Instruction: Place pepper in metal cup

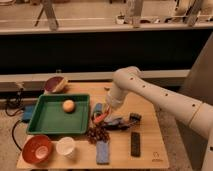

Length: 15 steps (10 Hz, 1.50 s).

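Observation:
My gripper (103, 114) hangs at the end of the white arm, just right of the green tray (45, 125). It is shut on the pepper (100, 118), a slender orange-red piece that sticks out to the lower left well above the table. The metal cup (97, 108), small and bluish-grey, stands right by the tray's right edge. It is directly behind the pepper and stands well below the raised gripper. Part of the cup is hidden by the gripper.
A round yellow-orange fruit (68, 105) lies in the tray. Dark grapes (97, 134), a blue sponge (102, 151) and a black remote (135, 144) lie in front. An orange bowl (36, 149) and white cup (65, 146) stand front left. A dark red bowl (55, 84) stands back left.

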Each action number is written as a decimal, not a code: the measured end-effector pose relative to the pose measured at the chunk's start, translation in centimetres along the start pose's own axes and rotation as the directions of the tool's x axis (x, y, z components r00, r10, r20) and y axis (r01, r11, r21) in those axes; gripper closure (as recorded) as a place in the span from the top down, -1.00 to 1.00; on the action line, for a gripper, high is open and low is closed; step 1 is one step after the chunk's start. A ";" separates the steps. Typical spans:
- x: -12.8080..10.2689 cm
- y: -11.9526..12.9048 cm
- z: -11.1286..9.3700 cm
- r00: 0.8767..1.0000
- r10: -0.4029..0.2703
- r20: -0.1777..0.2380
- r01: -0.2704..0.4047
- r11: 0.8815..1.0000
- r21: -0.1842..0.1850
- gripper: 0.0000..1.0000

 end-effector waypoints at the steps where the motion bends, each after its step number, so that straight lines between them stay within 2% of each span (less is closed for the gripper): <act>1: 0.1 0.1 0.1 1.000 -0.012 -0.016 0.012 1.000 0.004 -1.00; 4: -0.4 -0.9 0.9 0.993 -0.107 -0.048 0.110 0.993 0.048 -1.00; 5: -0.5 -1.1 1.1 0.990 -0.135 -0.043 0.138 0.988 0.073 -1.00; 6: -0.4 -1.4 1.1 0.982 -0.183 -0.038 0.187 0.975 0.122 -1.00; 8: -0.4 -2.3 0.7 0.957 -0.286 -0.055 0.291 0.932 0.216 -1.00; 9: -0.5 -2.8 0.5 0.944 -0.323 -0.063 0.329 0.912 0.244 -1.00; 10: -0.6 -3.5 0.3 0.926 -0.370 -0.072 0.375 0.882 0.286 -1.00; 11: -0.5 -3.9 0.0 0.916 -0.394 -0.079 0.398 0.862 0.313 -1.00; 13: 0.0 -4.9 -0.2 0.903 -0.424 -0.075 0.420 0.831 0.364 -1.00; 15: 0.3 -5.9 0.0 0.895 -0.442 -0.057 0.425 0.808 0.407 -1.00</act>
